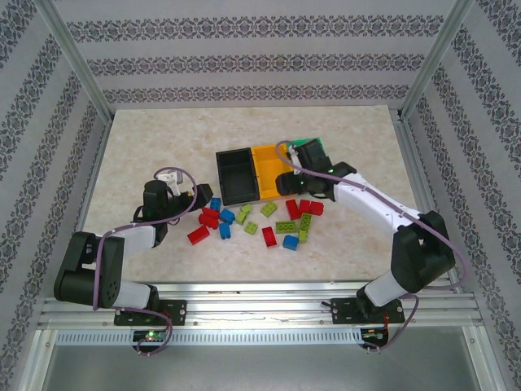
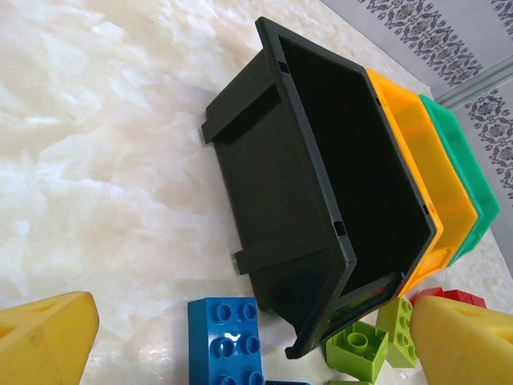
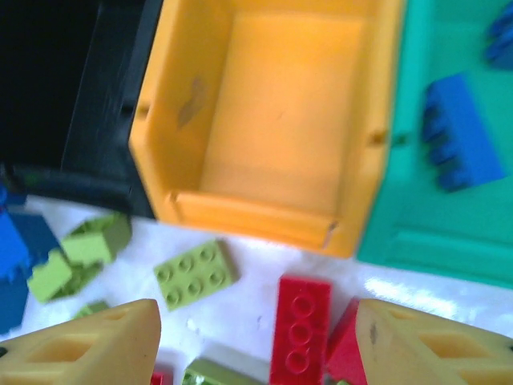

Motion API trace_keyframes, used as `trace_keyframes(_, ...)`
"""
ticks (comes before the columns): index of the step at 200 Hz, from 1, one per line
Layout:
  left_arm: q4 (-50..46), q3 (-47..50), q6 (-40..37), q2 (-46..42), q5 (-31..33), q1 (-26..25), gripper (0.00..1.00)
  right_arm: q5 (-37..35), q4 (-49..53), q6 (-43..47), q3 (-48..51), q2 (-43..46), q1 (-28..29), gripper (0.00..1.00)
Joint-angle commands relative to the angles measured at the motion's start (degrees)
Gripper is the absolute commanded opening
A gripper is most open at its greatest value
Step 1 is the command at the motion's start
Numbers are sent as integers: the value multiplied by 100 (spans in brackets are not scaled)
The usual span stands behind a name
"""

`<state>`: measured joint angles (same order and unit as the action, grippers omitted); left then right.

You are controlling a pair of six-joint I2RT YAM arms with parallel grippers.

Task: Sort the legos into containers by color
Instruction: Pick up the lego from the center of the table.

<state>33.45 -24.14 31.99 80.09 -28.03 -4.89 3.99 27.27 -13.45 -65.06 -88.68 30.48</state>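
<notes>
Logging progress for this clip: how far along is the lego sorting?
Barely started. Done: at least one blue brick lies in the green bin; the yellow bin is empty. In hand: nothing, the right gripper and left gripper are both open. Left: the loose bricks, red, blue and green, scattered on the table.

The containers (image 1: 254, 171) stand in a row near the middle of the table (image 1: 146, 147). The legos (image 1: 286, 226) lie scattered on the table in front of that row, on the arm-base side, the nearest just beside the front walls of the left-end bin (image 2: 264, 184) and middle bin (image 3: 264, 216). One brick (image 3: 461, 132) lies inside the right-end bin (image 3: 433, 233) (a second, blurred, sits by its far corner).
</notes>
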Motion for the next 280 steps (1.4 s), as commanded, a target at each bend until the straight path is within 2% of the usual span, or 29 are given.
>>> trace_keyframes(1,78,-69,36,-64,26,-53,100,42,266,268,33,-391,440,67)
trace_keyframes(60,23,-60,-8,-130,69,-56,100,-412,455,378,-526,-1623,942,70)
trace_keyframes(136,-28,-60,-43,-186,96,-54,100,-636,265,467,-805,-2306,951,72)
trace_keyframes(162,-5,-76,-11,-182,23,-55,100,-515,292,468,-955,-2475,968,68)
trace_keyframes(195,-23,-72,-35,-185,84,-54,100,-369,259,475,-873,-2337,992,56)
trace_keyframes(249,17,-72,8,-152,55,-51,100,-293,141,386,-587,-1397,938,54)
trace_keyframes(280,16,-57,1,-145,69,-51,100,-80,-198,156,-658,-996,608,54)
